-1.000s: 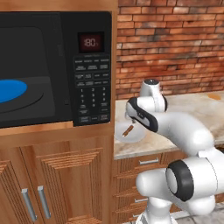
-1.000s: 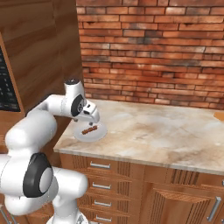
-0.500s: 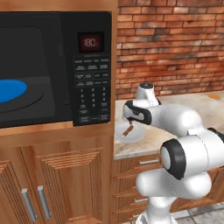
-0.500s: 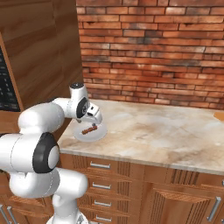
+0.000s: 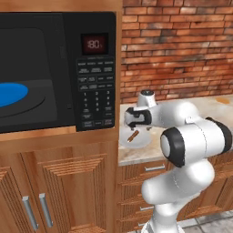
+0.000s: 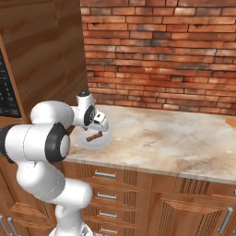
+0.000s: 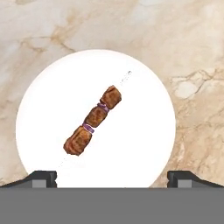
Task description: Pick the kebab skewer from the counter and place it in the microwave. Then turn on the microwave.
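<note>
Gripper point(image 7: 112, 177) poised wide open above the brown-chunked kebab skewer point(image 7: 92, 120), which lay diagonally on a round white plate point(image 7: 144, 144) near the beige stone counter's point(image 6: 175, 138) left front corner, ready for grasping.

A: Tally, please. Skewers?

B: One kebab skewer point(image 7: 92, 120), carrying three brown chunks, with two thin purple slices between them.

A: Plates?

B: Two. One white plate point(image 7: 144, 144) under the skewer at the counter's point(image 6: 175, 138) left end, one blue round plate point(image 5: 11, 93) inside the microwave point(image 5: 54, 68).

A: Appliances?

B: One microwave, far left, with one red display point(image 5: 94, 44).

A: Drawer handles below the counter?

B: Four metal handles in the right base view. One small orange object point(image 6: 231, 121) far right, too small to identify.
</note>
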Available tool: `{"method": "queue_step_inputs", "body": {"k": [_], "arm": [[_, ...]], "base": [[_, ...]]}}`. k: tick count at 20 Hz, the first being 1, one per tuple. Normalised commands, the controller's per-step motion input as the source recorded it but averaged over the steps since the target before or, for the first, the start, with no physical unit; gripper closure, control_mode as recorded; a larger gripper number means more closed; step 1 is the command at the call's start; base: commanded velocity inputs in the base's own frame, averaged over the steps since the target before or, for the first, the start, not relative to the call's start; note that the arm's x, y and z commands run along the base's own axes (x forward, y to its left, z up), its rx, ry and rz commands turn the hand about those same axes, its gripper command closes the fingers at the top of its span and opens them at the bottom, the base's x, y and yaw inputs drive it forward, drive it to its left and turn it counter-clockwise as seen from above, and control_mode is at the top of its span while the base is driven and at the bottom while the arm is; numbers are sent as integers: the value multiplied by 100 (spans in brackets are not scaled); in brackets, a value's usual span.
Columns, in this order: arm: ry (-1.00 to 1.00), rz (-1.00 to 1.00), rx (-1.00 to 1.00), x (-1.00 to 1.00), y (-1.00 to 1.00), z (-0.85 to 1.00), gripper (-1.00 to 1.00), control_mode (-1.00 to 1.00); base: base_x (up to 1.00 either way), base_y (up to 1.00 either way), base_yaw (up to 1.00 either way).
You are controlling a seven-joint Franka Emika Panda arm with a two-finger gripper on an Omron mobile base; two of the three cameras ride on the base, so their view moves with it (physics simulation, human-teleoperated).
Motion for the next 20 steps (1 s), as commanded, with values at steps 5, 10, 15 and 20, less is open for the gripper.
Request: {"method": "queue_step_inputs", "body": {"k": [5, 10, 15, 20], "arm": [[0, 0, 0, 32, 4, -28, -100, -100], [0, 0, 0, 30, 1, -27, -100, -100], [0, 0, 0, 30, 2, -27, -100, -100], [2, 0, 0, 26, 3, -25, -100, -100]], "base": [[0, 0, 0], [0, 0, 0], [0, 0, 0], [0, 0, 0]]}}
